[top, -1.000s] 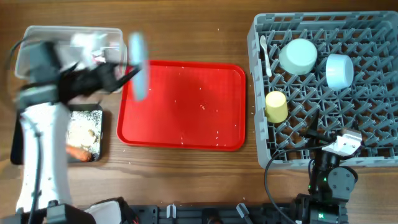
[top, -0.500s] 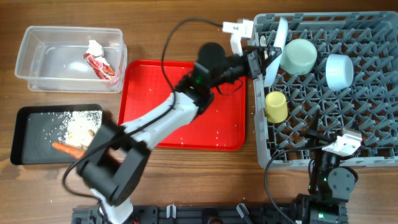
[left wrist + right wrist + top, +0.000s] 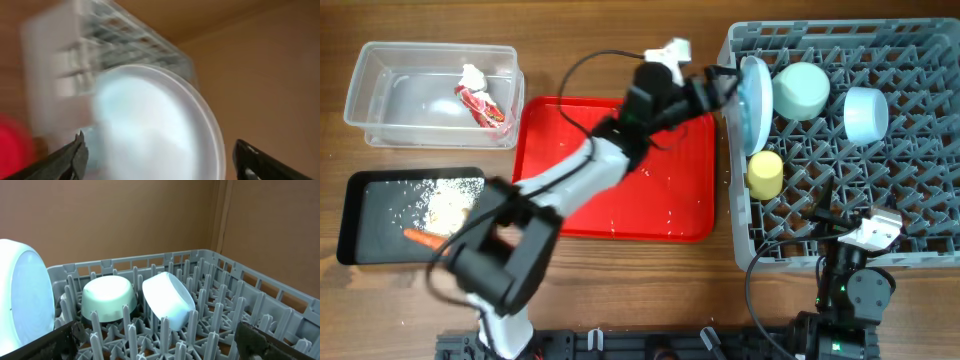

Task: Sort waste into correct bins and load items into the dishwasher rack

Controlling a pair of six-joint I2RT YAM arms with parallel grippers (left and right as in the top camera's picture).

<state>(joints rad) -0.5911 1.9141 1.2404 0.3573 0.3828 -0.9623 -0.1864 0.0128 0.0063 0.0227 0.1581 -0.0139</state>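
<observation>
Left gripper [image 3: 161, 159] gapes wide, pale blue plate [image 3: 150, 130] blurred just beyond it — overhead and right wrist views show that plate standing on edge at the left side of the dishwasher rack [image 3: 910, 215] — right gripper [image 3: 160, 340] likewise parted, empty

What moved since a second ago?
The left gripper swung from the clear plastic tub across the red tray to the grey dishwasher rack, carrying the pale blue round plate. The plate now stands on edge at the rack's left side; the jaws look open. The two pale bowls and small yellow cup stayed put.
</observation>
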